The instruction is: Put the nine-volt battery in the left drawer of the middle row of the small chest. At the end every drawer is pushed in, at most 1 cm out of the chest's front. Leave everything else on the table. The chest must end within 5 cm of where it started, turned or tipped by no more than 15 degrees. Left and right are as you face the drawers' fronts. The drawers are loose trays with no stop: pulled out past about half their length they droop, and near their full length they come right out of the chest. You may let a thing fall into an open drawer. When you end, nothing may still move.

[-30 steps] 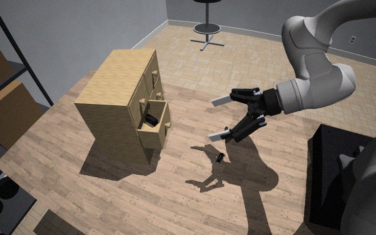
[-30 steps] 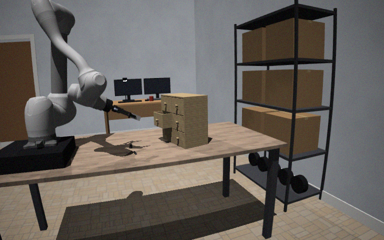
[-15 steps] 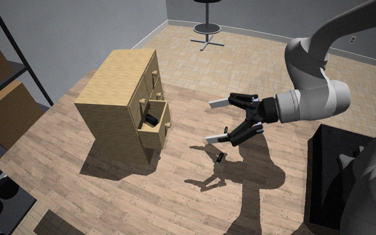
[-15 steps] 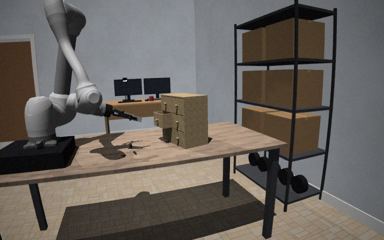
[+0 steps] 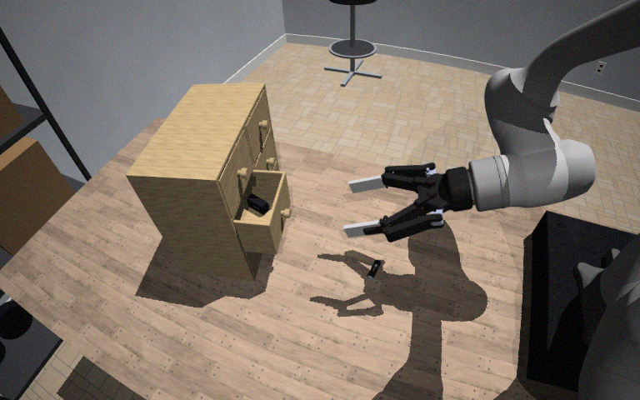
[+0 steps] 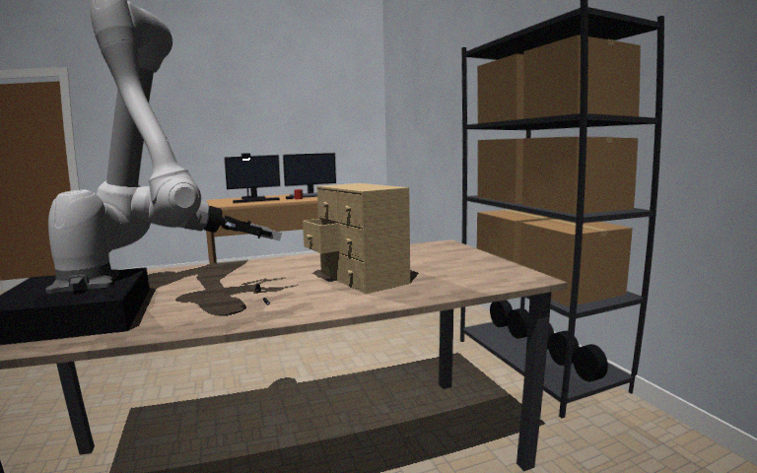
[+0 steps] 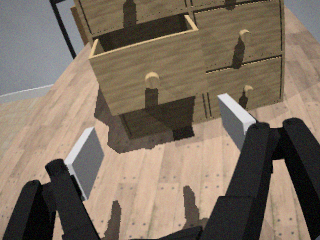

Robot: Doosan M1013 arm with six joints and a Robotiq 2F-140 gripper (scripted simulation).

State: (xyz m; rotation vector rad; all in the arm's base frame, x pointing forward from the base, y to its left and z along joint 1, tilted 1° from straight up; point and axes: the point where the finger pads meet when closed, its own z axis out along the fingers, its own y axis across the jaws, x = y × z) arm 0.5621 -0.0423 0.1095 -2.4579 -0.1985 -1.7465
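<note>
Currently batt. (image 5: pixel 257 204) in open drawer (image 5: pixel 255 243) (image 6: pixel 320 236) (image 7: pixel 150 75), well apart from end effector (image 5: pixel 363 206) (image 6: pixel 277 235) (image 7: pixel 158 126).

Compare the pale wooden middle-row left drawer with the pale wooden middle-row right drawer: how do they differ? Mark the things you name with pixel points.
The left drawer (image 5: pixel 253 237) (image 6: pixel 319 236) (image 7: pixel 135 80) sticks out of the chest; the right drawer (image 5: pixel 269 152) (image 6: pixel 351 240) (image 7: pixel 265 47) sits pushed in. The left one shows a black block (image 5: pixel 257 204) inside, while the right one's inside is hidden. Both have wood-grained fronts with one knob.

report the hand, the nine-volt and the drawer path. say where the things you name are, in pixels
black two-finger hand (image 5: pixel 352 207) (image 7: pixel 158 126) empty, fingers apart; small black block-shaped battery (image 5: pixel 257 204) in open wooden drawer (image 5: pixel 255 240) (image 6: pixel 319 236) (image 7: pixel 150 70); nothing seen between hand and drawer
</note>
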